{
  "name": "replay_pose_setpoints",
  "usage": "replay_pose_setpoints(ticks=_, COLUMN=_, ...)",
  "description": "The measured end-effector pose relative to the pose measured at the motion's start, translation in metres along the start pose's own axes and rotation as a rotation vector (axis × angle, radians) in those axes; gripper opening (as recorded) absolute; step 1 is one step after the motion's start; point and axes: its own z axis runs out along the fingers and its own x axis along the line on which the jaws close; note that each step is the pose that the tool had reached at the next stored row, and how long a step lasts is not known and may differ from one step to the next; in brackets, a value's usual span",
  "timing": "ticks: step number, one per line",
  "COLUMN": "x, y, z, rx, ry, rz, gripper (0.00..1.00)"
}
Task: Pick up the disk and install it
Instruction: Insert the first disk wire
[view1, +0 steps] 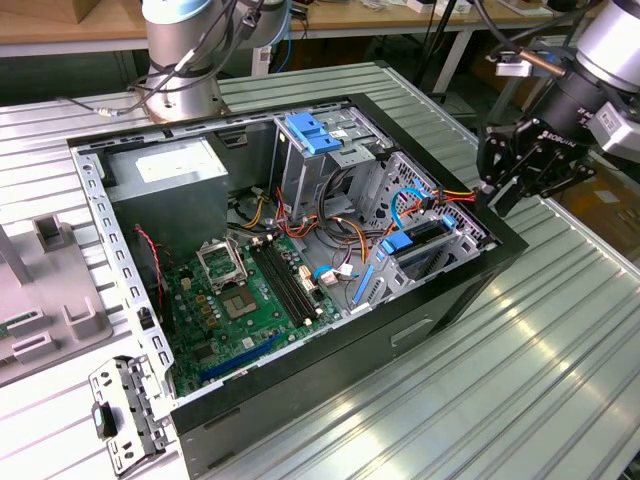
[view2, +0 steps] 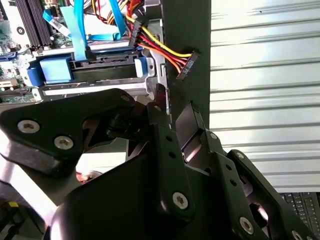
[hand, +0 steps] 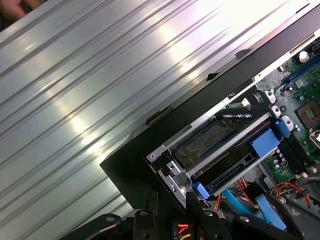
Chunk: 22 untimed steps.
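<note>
Your hand (view1: 500, 190) hangs just outside the black computer case (view1: 440, 300), at the corner on the exterior view's right, beside the drive cage; its black fingers (view2: 165, 145) look spread with nothing between them, though the tips are partly hidden by the hand's own linkage. Right in front of the hand, red, yellow and black power wires (view2: 160, 50) run out to a black connector (view2: 187, 65) that dangles over the case wall. Just past that wall, the disk (hand: 210, 142) appears to sit already in its bay in the cage, its dull metal face showing between the metal frame rails, with blue plastic side rails (hand: 264, 142) and a blue tab (view1: 398, 243) facing the motherboard (view1: 250, 300). Treat the disk as rigid, fairly heavy for its size and sensitive to knocks; its bare metal faces would be slippery, so the 2 blue rails are your safest places to take hold. A second blue bracket (view1: 312, 133) sits higher in the case, and the whole case rests on the ribbed metal surface (view1: 540, 380).
</note>
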Motion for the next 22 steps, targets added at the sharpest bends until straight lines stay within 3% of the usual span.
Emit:
replay_pose_setpoints(ticks=7, x=-0.0017, y=-0.0073, z=0.0027, rx=0.0004, ry=-0.0004, rz=0.000, gripper=0.36)
replay_pose_setpoints(ticks=9, x=0.0010, y=-0.0099, z=0.0037, rx=0.0151, ry=-0.0119, rz=-0.001, gripper=0.36)
replay_pose_setpoints(ticks=12, x=0.0028, y=-0.0111, z=0.0049, rx=0.0287, ry=-0.0224, rz=-0.002, gripper=0.36)
replay_pose_setpoints(ticks=16, x=0.0026, y=-0.0129, z=0.0061, rx=0.0299, ry=-0.0233, rz=-0.003, gripper=0.36)
replay_pose_setpoints(ticks=19, x=-0.0014, y=-0.0195, z=0.0071, rx=0.0296, ry=-0.0232, rz=-0.005, gripper=0.36)
replay_pose_setpoints(ticks=22, x=0.0004, y=-0.0231, z=0.0082, rx=0.0294, ry=-0.0233, rz=-0.008, gripper=0.36)
